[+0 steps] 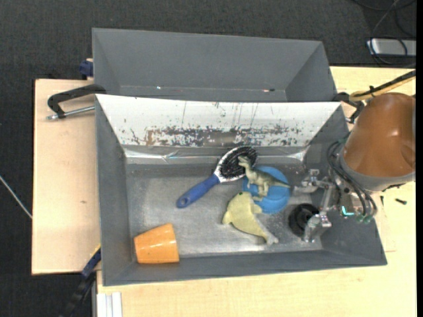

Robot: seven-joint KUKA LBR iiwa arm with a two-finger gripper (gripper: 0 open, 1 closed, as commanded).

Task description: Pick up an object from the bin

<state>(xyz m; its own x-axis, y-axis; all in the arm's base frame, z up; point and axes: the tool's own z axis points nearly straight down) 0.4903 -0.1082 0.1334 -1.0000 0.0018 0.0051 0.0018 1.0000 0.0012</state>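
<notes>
The gripper [312,201], its metal fingers spread apart, sits low by the right wall of the grey metal bin [111,197]. A small glossy black round object [301,218] lies just beside one finger, toward the front right corner. A smooth blue plastic disc [274,193] lies near, further left.

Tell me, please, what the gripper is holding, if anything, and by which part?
Nothing: the gripper stands open and empty at the bin's right end, with a black round thing lying just beside it.
</notes>
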